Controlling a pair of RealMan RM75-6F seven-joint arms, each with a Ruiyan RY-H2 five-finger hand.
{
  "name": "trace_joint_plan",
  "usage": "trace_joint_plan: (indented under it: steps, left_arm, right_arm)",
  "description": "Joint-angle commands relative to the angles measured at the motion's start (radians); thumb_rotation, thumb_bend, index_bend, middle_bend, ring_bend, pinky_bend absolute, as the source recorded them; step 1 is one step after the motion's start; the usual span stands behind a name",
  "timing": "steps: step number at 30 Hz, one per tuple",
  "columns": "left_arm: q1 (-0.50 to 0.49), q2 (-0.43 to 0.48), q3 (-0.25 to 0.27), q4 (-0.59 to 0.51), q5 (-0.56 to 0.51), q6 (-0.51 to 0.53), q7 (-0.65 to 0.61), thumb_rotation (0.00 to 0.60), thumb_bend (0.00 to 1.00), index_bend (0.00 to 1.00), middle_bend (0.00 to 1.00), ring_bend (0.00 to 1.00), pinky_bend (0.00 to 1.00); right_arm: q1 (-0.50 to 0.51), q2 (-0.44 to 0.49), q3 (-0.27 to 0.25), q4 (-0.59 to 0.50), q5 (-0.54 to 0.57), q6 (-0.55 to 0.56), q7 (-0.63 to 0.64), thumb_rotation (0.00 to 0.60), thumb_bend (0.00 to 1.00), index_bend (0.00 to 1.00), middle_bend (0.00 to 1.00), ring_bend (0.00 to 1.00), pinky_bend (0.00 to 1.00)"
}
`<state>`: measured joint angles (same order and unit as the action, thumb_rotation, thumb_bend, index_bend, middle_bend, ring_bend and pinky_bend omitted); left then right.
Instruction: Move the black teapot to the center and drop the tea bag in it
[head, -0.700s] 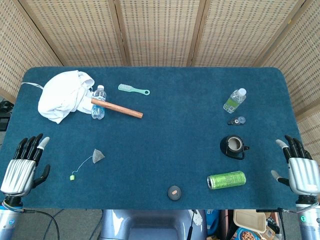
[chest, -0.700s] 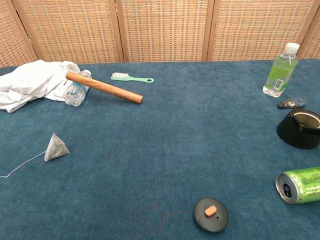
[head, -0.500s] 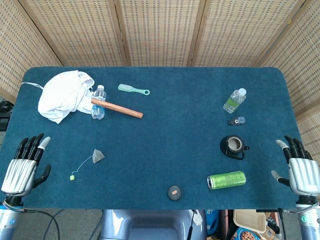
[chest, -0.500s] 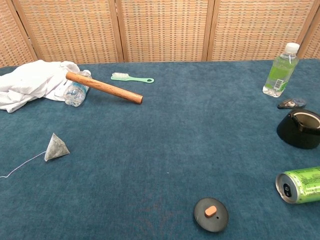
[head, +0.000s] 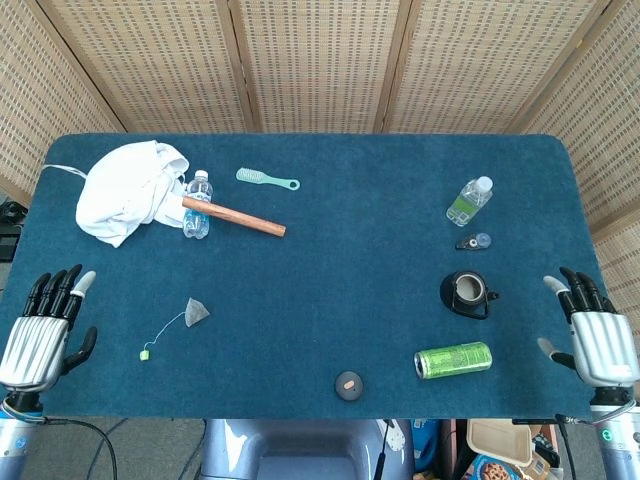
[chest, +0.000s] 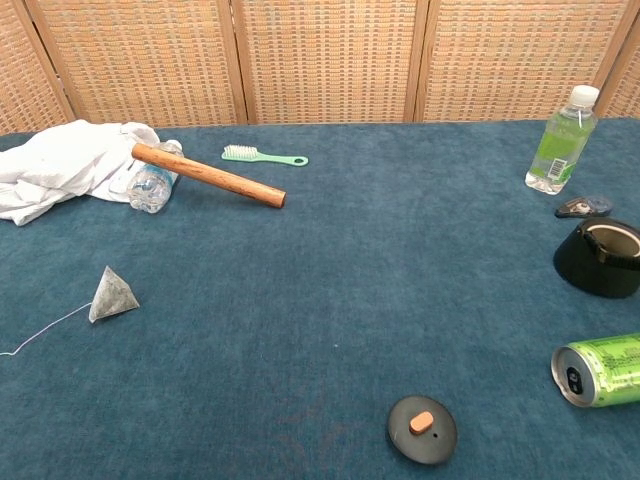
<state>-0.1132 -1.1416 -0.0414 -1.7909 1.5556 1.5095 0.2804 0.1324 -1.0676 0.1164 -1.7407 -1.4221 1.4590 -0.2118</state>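
Note:
The black teapot (head: 466, 294) stands lidless at the table's right side, also seen at the right edge of the chest view as teapot (chest: 600, 258). Its black lid (head: 348, 384) with an orange knob lies apart near the front edge, lid (chest: 422, 427). The pyramid tea bag (head: 196, 313) lies at the left with its string and green tag (head: 145, 352); tea bag (chest: 113, 295). My left hand (head: 42, 330) is open at the front left corner, well left of the tea bag. My right hand (head: 594, 335) is open at the front right edge, right of the teapot. Neither hand touches anything.
A green can (head: 453, 359) lies on its side in front of the teapot. A small dark object (head: 472, 241) and a green-labelled bottle (head: 468, 200) stand behind the teapot. At the back left are a white cloth (head: 128, 190), a water bottle (head: 197, 204), a wooden rod (head: 233, 216) and a teal brush (head: 267, 179).
My left hand has drifted slightly left and toward the back edge. My right hand has edged a little forward and inward. Nothing on the table has moved.

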Motion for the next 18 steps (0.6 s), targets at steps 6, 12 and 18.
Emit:
trace_joint_plan:
  steps: [6, 12, 18]
  left_arm:
    - [-0.006, 0.007, -0.009, -0.004, -0.006, -0.003, 0.011, 0.6, 0.47, 0.0, 0.0, 0.0, 0.0]
    - [-0.013, 0.009, -0.016, -0.008, -0.012, -0.009, 0.019, 0.6, 0.47, 0.0, 0.0, 0.0, 0.0]
    - [-0.019, 0.011, -0.023, -0.007, -0.02, -0.014, 0.023, 0.6, 0.47, 0.0, 0.0, 0.0, 0.0]
  right_arm:
    - [0.066, 0.038, 0.012, -0.044, -0.035, -0.084, -0.01, 0.6, 0.41, 0.22, 0.27, 0.33, 0.53]
    - [0.139, 0.062, 0.027, -0.086, -0.019, -0.196, -0.026, 0.6, 0.45, 0.27, 0.35, 0.44, 0.56]
    - [0.215, 0.081, 0.04, -0.119, 0.024, -0.32, -0.039, 0.6, 0.47, 0.31, 0.39, 0.45, 0.58]
